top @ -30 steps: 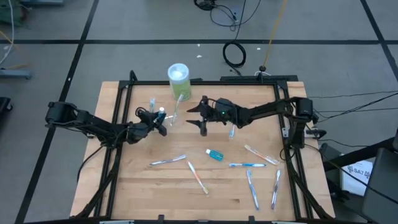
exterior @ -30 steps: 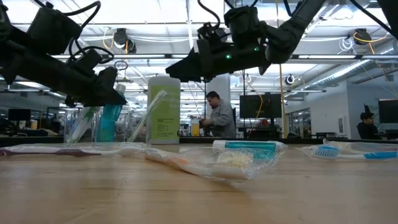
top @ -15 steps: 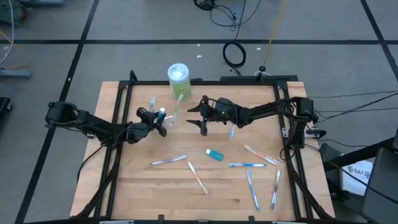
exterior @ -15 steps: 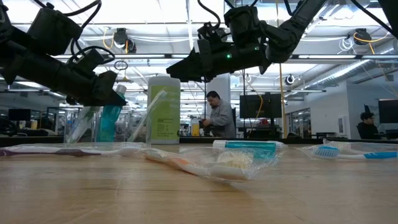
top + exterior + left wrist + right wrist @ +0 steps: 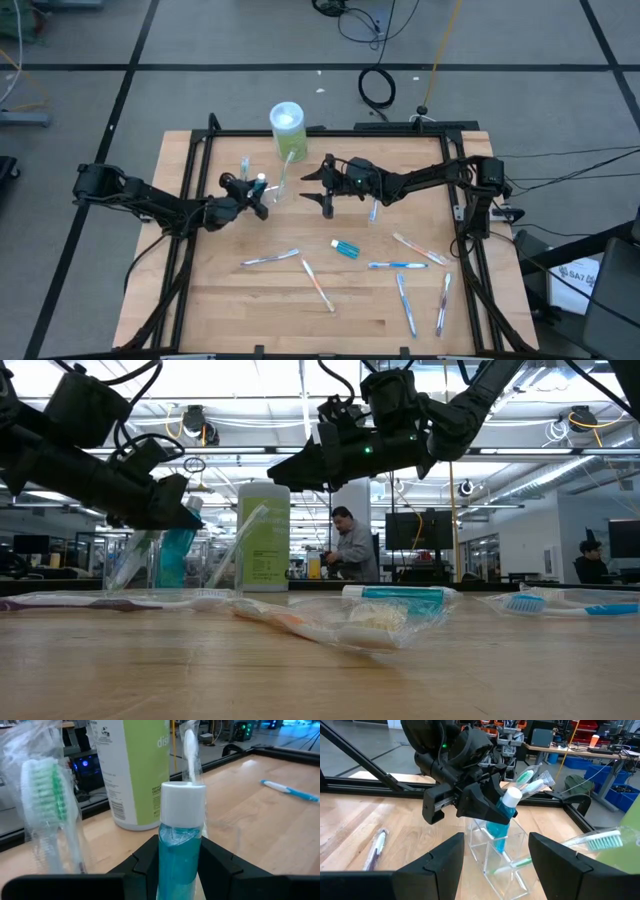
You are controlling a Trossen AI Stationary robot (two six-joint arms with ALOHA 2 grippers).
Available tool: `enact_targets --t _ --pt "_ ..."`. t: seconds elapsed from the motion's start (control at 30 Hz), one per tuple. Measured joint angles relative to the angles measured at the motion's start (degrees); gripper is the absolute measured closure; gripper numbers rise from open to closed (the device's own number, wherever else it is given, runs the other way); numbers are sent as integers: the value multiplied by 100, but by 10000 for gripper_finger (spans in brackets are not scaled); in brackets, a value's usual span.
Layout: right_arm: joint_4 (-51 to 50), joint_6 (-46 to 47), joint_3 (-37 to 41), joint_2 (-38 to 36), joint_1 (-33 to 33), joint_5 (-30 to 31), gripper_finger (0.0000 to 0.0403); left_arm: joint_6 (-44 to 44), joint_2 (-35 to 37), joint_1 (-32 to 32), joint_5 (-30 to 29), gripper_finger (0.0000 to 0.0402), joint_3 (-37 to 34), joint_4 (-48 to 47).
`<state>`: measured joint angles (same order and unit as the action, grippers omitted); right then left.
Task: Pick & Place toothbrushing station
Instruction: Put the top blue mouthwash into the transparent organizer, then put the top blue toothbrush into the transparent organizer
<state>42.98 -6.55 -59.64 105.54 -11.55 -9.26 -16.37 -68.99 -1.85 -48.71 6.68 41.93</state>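
My left gripper (image 5: 252, 196) is shut on a small blue tube with a white cap (image 5: 182, 802) at the clear plastic cup (image 5: 495, 852), at the table's far left of middle. The cup holds wrapped toothbrushes (image 5: 531, 779), which stick up out of it. My right gripper (image 5: 322, 188) hangs open and empty just right of the cup, and its fingers (image 5: 427, 865) frame it. A second blue tube (image 5: 345, 248) and several toothbrushes (image 5: 398, 265) lie flat on the table's near half. My left gripper pinches the tube's blue body (image 5: 179, 851) between its two fingers, just below the white cap. The fingers come from the table's left, slanting down. The tube stands cap up and slightly tilted, its lower end (image 5: 495, 840) down inside the clear cup.
A tall green container with a white lid (image 5: 287, 130) stands just beyond the cup. A toothbrush (image 5: 373, 210) lies under my right arm. A black frame (image 5: 300, 131) rims the table. People (image 5: 350, 545) stand in the room behind.
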Motion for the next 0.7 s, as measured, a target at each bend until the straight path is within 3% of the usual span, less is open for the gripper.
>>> enact_targets --t 0.33,0.57,0.7 --pt "58 -15 0 0 0 0 189 115 4 0 68 285 0 202" --pt "221 -15 2 0 0 -4 189 124 4 3 -81 231 2 185" --pt "225 -15 2 0 0 -4 189 124 4 75 -296 229 2 164"
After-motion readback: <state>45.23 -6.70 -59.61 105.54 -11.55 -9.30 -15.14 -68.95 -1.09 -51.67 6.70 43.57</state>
